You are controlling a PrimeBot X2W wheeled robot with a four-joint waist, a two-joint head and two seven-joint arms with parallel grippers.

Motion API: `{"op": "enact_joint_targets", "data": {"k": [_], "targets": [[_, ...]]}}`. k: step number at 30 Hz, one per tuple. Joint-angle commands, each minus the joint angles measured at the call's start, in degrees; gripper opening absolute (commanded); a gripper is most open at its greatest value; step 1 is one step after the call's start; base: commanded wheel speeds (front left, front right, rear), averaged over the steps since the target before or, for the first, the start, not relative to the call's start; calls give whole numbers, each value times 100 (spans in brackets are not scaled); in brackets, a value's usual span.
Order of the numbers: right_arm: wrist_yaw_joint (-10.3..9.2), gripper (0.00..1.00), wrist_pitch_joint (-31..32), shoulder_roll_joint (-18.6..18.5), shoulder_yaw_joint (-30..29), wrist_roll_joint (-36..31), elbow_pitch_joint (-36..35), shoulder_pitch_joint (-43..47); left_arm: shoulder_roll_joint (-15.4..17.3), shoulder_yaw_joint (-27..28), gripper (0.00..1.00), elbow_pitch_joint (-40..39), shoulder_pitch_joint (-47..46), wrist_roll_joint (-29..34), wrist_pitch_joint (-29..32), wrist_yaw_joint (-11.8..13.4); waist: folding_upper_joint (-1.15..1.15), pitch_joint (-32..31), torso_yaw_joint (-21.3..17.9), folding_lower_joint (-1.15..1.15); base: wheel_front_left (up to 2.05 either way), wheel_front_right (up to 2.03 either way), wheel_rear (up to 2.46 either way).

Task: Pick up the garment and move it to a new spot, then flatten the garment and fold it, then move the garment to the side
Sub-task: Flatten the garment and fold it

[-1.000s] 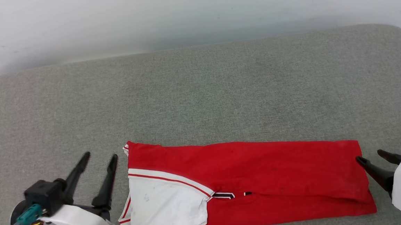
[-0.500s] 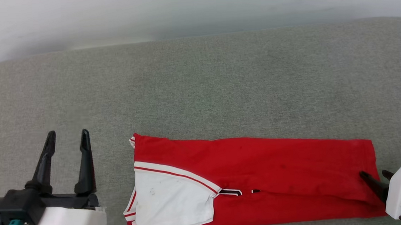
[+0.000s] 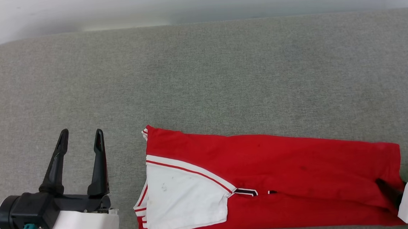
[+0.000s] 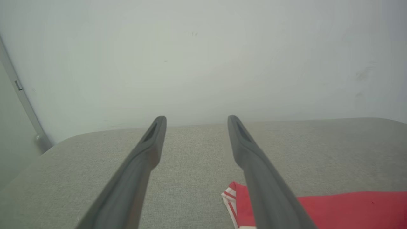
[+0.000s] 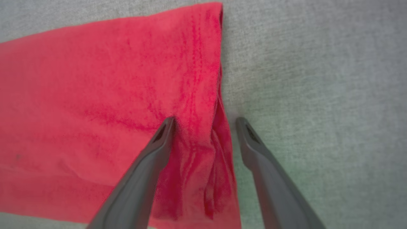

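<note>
Red cloth already lies as a long flat strip; the cross fold and the move aside are left.

I see the garment (image 3: 271,174) on the grey padded surface (image 3: 201,75), on the side near the robot, its sides turned in and one white sleeve (image 3: 184,200) on top at the left end; so I judge that moving, flattening and the first fold are done; the left gripper (image 3: 81,132) stands beside that end, fingers apart, not touching the cloth; the right gripper (image 5: 206,119) is at the hem end, fingers apart and clamping nothing, one over the red cloth, the other over the grey surface; I think the strip must be folded across, then put aside.
</note>
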Motion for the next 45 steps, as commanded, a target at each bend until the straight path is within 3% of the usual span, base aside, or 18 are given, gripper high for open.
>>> {"op": "enact_joint_targets", "data": {"k": [1,10,12,13,24,32,37,45], "targets": [[0,100,9,126,58,30,140,66,-44,29,100,27,-64,45,-12,-55,0,27,37,0,0,0,0],[36,100,-168,566,648,395,572,67,-201,144,100,140,-77,214,-12,-238,0,50,78,0,0,0,0],[36,43,-229,568,723,415,640,47,-206,156,100,163,-55,246,-12,-254,0,17,50,0,0,0,0],[36,0,-284,552,756,422,659,42,-204,164,100,173,-47,254,-12,-262,0,-4,34,0,0,0,0],[-7,0,-1016,-43,262,237,786,-134,-193,202,100,239,97,299,-12,-283,0,-190,-179,0,0,0,0],[-5,0,-1421,-519,-549,-304,1127,-408,-148,141,100,253,77,266,-13,-285,0,-205,-292,0,0,0,0],[-4,0,-1348,-484,-677,-340,1061,-446,-156,131,100,296,126,257,-13,-286,0,-299,-337,0,0,0,0],[-1,0,-758,-247,-23,79,-25,-28,-202,109,100,363,255,225,-13,-286,0,-578,-410,0,0,0,0]]}}
